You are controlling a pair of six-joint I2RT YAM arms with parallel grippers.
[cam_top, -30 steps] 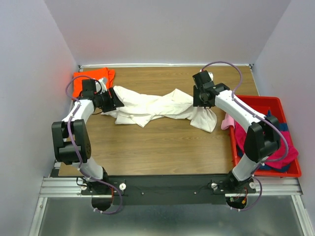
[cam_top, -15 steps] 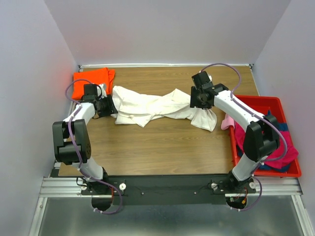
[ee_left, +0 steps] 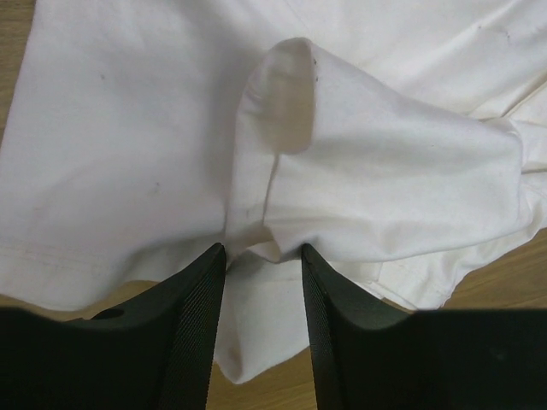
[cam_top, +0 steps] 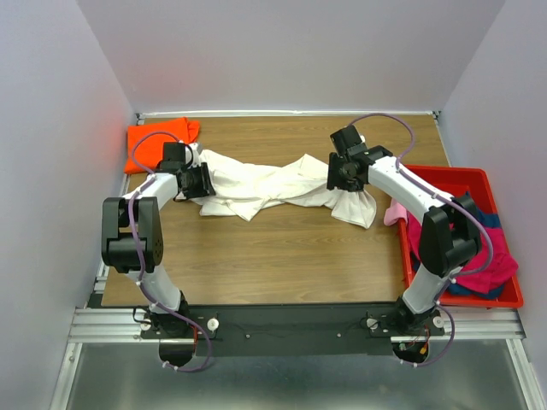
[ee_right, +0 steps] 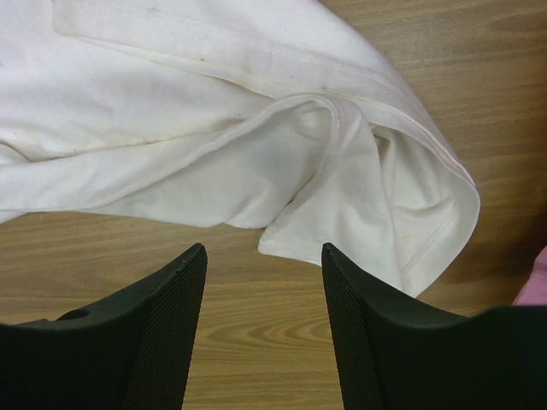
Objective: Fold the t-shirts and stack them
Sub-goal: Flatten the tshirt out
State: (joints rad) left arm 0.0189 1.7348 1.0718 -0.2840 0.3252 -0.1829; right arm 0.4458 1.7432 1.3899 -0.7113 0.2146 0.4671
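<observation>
Lying crumpled in a long band across the middle of the bench (cam_top: 282, 256), the cream-white shirt (cam_top: 265, 188) is approached from both ends, presumably so that it can be drawn flat before any fold is made. At its 9 o'clock end the left claw (ee_left: 261, 256) is set low over the cloth, its fingers spread, with a raised ridge of fabric just ahead of the gap and loose hem cloth showing between them; no pinch is seen. At the 3 o'clock end the right claw (ee_right: 263, 252) is likewise held spread, with bare wood showing between its fingers and the hemmed corner of the shirt just beyond the tips, apart from them. The orange shirt (cam_top: 158, 138) is kept in the far corner at 10 o'clock, judged to be the base of the stack. The red bin (cam_top: 444, 171) at 4 o'clock is heaped with a magenta shirt (cam_top: 491, 265) and others not yet handled, with a pale pink one (cam_top: 393, 213) draped over its 9 o'clock wall
</observation>
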